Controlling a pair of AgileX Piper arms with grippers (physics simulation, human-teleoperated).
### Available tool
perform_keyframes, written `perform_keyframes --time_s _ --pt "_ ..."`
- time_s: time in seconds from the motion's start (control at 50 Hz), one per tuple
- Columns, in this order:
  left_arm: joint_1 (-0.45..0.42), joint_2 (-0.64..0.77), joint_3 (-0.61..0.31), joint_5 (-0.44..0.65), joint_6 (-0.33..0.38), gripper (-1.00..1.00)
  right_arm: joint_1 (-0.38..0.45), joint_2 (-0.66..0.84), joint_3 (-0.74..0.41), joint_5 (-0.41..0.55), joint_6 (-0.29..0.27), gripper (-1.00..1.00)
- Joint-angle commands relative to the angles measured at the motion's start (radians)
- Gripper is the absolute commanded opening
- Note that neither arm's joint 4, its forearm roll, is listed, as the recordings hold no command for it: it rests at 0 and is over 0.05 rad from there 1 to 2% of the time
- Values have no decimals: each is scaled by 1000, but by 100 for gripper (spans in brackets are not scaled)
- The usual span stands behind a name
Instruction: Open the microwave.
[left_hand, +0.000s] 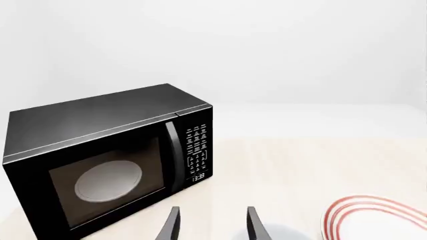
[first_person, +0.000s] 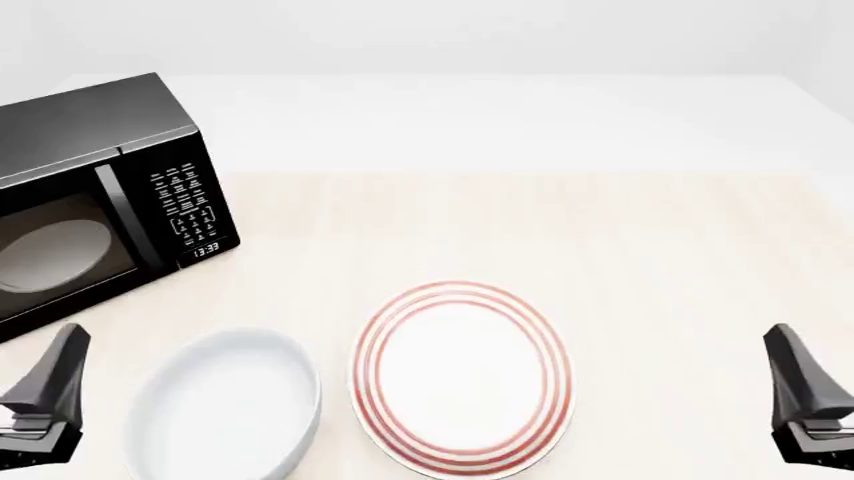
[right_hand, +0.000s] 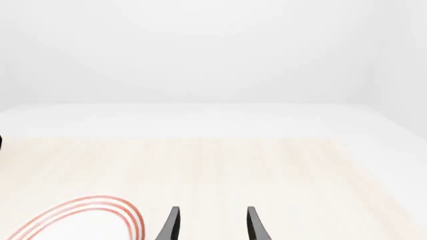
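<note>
Glossy black microwave (first_person: 94, 200) upright at table's far left, door shut, vertical handle (first_person: 123, 218) beside keypad (first_person: 187, 205).

The microwave (first_person: 100, 190) runs off the front view's left edge, so its far side is lost. Keypad (first_person: 187, 205) labels are too small to read. Near it, the white bowl (first_person: 227, 405) and striped plate (first_person: 461, 378) are clipped at the bottom edge.
</note>
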Motion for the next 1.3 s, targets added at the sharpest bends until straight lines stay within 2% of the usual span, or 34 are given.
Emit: perform_keyframes --time_s 0.02,0.08,0.12,0.2,0.42,0.6,0.74,0.9,0.94,1.04,1.18,1.22,1.24,1.3 --pt "10 43 -2 -44 -4 100 0 8 -3 -5 0 100" --pt "29 -2 -8 -19 33 100 0 10 -3 -6 1 100" --pt "5 38 -2 -31 60 100 0 11 -3 -7 2 100" --pt "17 49 -6 -36 74 100 0 12 -3 -8 1 100" --pt "24 203 -50 -130 50 100 0 11 -3 -7 1 100" --pt "64 314 -100 -193 21 100 0 8 -5 -3 1 100" --pt "84 367 -94 -254 7 100 0 10 -4 -5 1 100" --pt "107 397 -105 -268 -4 100 0 14 -3 -10 1 100" --pt "96 448 -102 -320 -2 100 0 14 -3 -10 1 100" --pt "110 492 -102 -357 -13 100 0 14 -3 -10 1 100" --pt "125 525 -105 -380 -25 100 0 15 -4 -10 1 100" --pt "117 577 -86 -443 -17 100 0 15 -4 -11 1 100" --pt "120 621 -43 -528 -15 100 0 15 -4 -11 1 100" --pt "114 691 -17 -615 -11 100 1 16 -4 -11 1 100"
